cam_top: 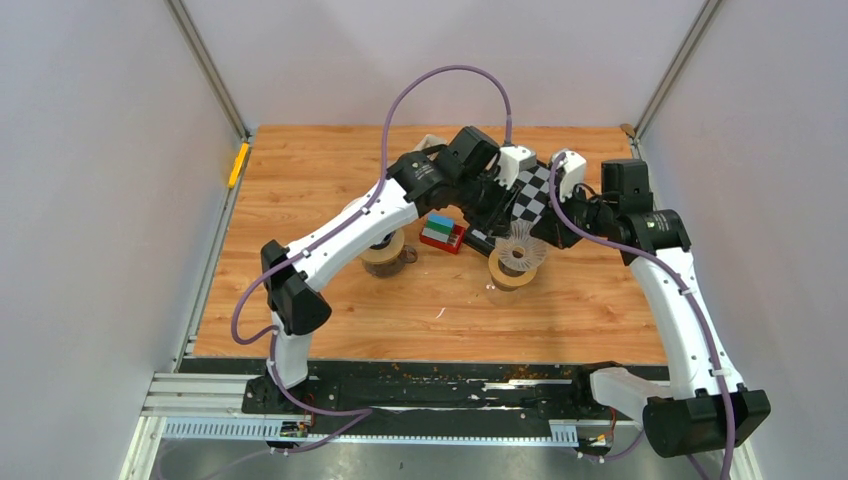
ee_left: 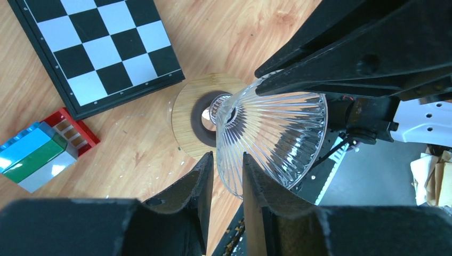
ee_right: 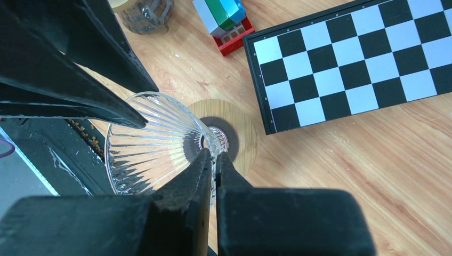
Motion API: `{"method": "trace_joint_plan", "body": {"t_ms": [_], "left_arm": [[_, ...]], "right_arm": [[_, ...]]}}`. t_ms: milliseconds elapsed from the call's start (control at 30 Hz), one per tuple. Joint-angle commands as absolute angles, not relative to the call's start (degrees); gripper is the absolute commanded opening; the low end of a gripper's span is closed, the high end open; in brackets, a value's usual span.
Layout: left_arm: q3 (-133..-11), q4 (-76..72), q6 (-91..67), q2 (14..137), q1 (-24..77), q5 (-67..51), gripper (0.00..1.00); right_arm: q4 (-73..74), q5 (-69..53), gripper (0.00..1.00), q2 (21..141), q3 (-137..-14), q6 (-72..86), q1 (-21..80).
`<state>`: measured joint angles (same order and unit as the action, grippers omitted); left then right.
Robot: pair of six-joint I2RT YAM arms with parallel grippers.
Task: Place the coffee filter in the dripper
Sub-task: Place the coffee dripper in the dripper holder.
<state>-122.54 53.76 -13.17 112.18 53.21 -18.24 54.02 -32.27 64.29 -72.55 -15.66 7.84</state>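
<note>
Right gripper (ee_right: pixel 214 156) pinches the dripper (ee_right: pixel 154 144) — steadying it over the base (ee_right: pixel 242 138) — left gripper (ee_left: pixel 228 160) parted astride its rim.

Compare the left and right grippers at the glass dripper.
Left gripper: jaws parted, with the dripper's rim in the gap. Right gripper: jaws shut on the rim.
The left gripper sits at one side of the rim, the right gripper at the opposite side.
Shared: both have black fingers, and both meet the dripper at its rim, over the wooden base.
</note>
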Motion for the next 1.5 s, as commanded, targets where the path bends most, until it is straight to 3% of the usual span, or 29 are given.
{"method": "trace_joint_plan", "body": {"t_ms": [0,233,733,1467], "left_arm": [[-121.81,51.32,-12.09,108.65,53.35,-17.94,0.34],[-119.38,50.10,-12.30,109.34,53.24,-18.28,0.35],[-118.54,49.64,-12.54,112.30,52.31,-20.14,0.20],[-113.62,47.10,-13.06,113.60,51.94,-21.74,0.14]], "right_arm": [[52.69,-33.74,0.00,63.76,-72.05,-14.75,7.84],[51.97,-33.36,0.00,64.96,-71.16,-15.03,7.82],[51.02,-34.50,0.00,69.07,-71.00,-15.33,7.81],[48.57,-33.25,0.00,69.54,-66.19,-16.69,7.82]]}}
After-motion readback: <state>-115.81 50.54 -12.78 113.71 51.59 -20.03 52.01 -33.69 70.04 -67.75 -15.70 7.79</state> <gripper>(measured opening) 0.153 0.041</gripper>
